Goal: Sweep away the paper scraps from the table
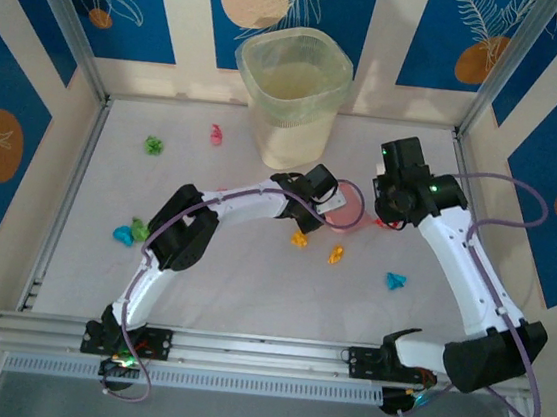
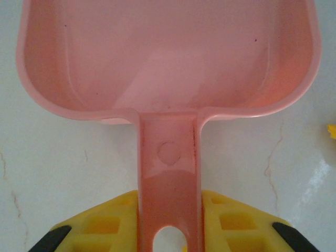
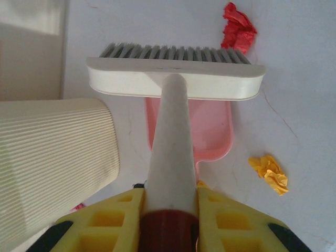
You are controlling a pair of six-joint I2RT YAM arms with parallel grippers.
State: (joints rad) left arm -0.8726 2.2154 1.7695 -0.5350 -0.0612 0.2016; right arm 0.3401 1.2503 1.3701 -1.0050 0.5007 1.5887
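**Both claws clamped on tools, scraps loose across the table**

**Top external.** The left gripper reaches to mid-table and is closed on the handle of a pink dustpan. The dustpan lies just in front of the translucent bin. The right gripper hangs just right of the dustpan; its fingers are too small here to read.

The paper scraps lie apart on the table:
- a green scrap and a pink scrap are left of the bin;
- a left cyan scrap sits beside a second green scrap near the left rail;
- an orange scrap and a yellow scrap lie just nearside of the dustpan;
- a right cyan scrap lies further right;
- a red scrap lies under the right gripper.

**Left wrist.** The left gripper presses its yellow fingers against both sides of the dustpan's handle. The pan lies on the table. A sliver of yellow scrap shows at the right edge.

**Right wrist.** The right gripper is clamped on the handle of a cream brush, its grey bristles pointing away. The dustpan lies beneath the brush head. The red scrap sits just beyond the bristles' right end, not touching them. The yellow scrap lies right of the dustpan, apart from it. The ribbed bin stands at the left. The bristles are held up off the table.
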